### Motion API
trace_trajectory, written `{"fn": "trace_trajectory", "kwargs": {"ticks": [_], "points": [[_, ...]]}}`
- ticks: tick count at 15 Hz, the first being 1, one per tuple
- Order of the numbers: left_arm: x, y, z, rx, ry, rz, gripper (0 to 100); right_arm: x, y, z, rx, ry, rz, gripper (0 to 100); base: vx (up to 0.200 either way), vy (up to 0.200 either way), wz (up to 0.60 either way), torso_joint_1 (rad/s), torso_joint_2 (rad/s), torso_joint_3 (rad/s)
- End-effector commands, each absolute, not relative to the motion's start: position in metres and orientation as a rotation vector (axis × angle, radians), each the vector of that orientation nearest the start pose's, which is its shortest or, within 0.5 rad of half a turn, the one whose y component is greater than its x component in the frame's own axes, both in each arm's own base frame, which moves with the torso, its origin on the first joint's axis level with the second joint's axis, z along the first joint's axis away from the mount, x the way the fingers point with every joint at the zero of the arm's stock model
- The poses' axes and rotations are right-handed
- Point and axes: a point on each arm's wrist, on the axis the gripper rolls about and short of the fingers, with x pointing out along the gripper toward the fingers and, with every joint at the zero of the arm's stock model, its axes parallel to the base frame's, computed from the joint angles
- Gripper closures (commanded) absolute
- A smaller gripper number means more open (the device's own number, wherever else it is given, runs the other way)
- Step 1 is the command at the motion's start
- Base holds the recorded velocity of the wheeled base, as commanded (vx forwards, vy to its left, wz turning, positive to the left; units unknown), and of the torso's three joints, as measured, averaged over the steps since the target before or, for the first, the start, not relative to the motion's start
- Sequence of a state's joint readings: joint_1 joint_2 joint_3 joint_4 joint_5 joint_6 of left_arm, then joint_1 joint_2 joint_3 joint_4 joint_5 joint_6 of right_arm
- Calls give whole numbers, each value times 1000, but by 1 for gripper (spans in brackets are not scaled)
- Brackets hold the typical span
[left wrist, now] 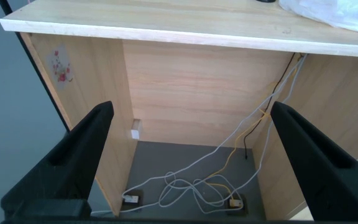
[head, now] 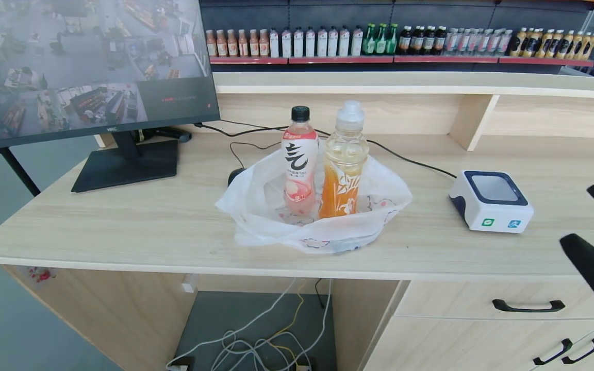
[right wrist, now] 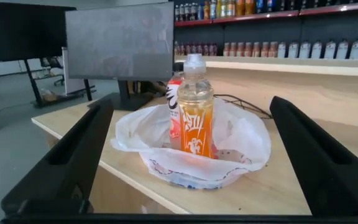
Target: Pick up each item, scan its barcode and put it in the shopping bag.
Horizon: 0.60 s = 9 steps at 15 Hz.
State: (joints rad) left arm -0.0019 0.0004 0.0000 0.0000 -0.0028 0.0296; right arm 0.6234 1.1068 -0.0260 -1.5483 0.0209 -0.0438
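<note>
The white bag (head: 328, 237) sits open in the middle of the desk (head: 147, 226), its sides slumped down. Two bottles stand upright in it, side by side and touching: a pink bottle (head: 299, 159) with a black cap on the left and an orange bottle (head: 343, 165) with a clear cap on the right. The scanner (head: 490, 201) rests on the desk well to the right of the bag, window up. A monitor (head: 91, 67) stands at the back left, and a dark mouse (head: 235, 175) lies just behind the bag. The right gripper (right wrist: 191, 106) hangs spread wide and empty off the desk's right front, facing the bag. The left gripper (left wrist: 191, 112), also spread and empty, is low before the desk's front, facing the cables (left wrist: 197, 186) on the floor beneath.
</note>
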Motion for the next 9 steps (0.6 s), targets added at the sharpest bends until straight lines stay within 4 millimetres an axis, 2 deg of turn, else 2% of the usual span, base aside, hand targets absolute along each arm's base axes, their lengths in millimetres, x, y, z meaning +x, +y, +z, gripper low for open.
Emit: {"fn": "trace_trajectory", "kwargs": {"ticks": [1,2,3,4,5,9], "points": [[-23,0,75,29,0,-5,0,49,37,192,49,-518,670,0,0,0,0,0,0,0],[-23,0,75,29,0,-5,0,46,36,187,21,-479,701,0,0,0,0,0,0,0],[-23,0,75,28,0,-5,0,34,29,163,-104,-329,749,0,0,0,0,0,0,0],[-23,0,75,28,0,-5,0,31,27,156,-144,-287,755,0,0,0,0,0,0,0],[-23,0,75,26,0,-3,0,19,18,133,-206,-156,780,0,0,0,0,0,0,0],[-23,0,75,26,0,-3,0,-3,3,98,-246,-1,805,0,0,0,0,0,0,0]]}}
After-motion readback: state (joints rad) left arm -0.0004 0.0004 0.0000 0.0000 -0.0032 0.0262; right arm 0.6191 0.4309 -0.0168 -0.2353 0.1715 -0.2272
